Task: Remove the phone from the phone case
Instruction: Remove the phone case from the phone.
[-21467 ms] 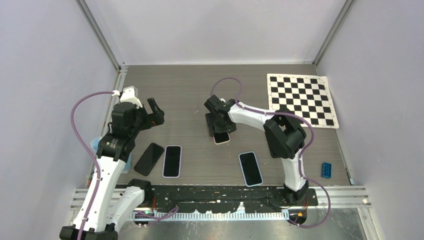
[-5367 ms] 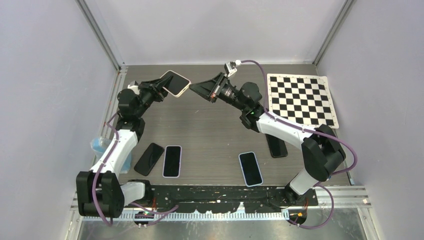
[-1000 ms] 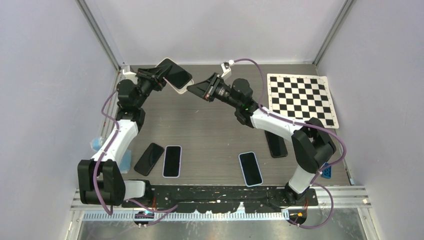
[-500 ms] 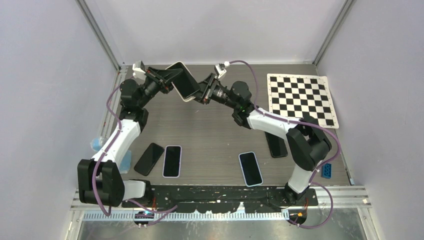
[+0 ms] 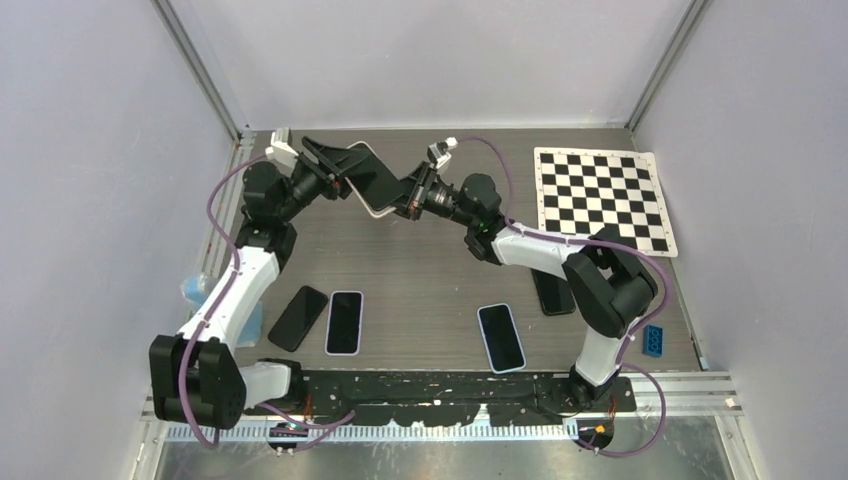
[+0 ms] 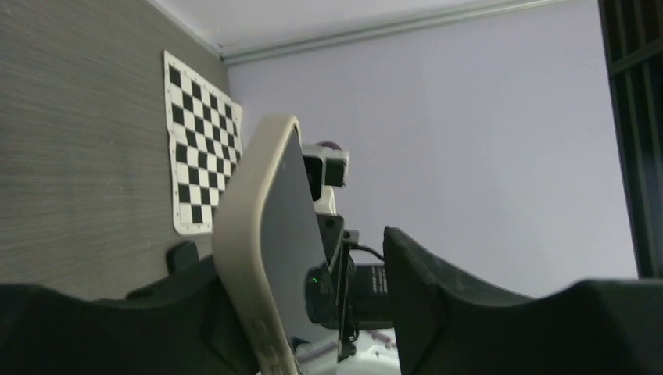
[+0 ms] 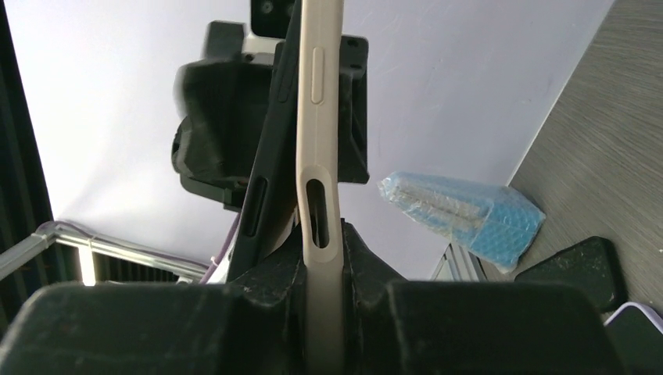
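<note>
A phone in a beige phone case [image 5: 372, 180] hangs in the air over the back of the table, between my two raised arms. My right gripper [image 5: 405, 197] is shut on the case's edge. In the right wrist view both fingers press the beige phone case [image 7: 319, 141], and the right gripper [image 7: 323, 250] holds it edge-on. A dark slab [image 7: 262, 172] lies along the case's left face and angles away from it at the near end. My left gripper [image 5: 335, 165] is open around the other end. In its wrist view the left gripper [image 6: 301, 266] straddles the case [image 6: 250, 234], with one finger [image 6: 438, 297] clear of the dark face.
On the table lie a bare black phone [image 5: 298, 317], a pale-cased phone [image 5: 344, 322], another cased phone [image 5: 500, 337] and a black phone [image 5: 553, 292]. A checkerboard [image 5: 603, 198] lies back right. A blue brick [image 5: 654, 340] sits front right and a blue bubble-wrap pack [image 5: 195, 290] at the left edge.
My right gripper closed in and shut on the case's edge. My left gripper, which was holding the cased phone, has opened its jaws. The phone rose well off the table, shifted left and tilted.
</note>
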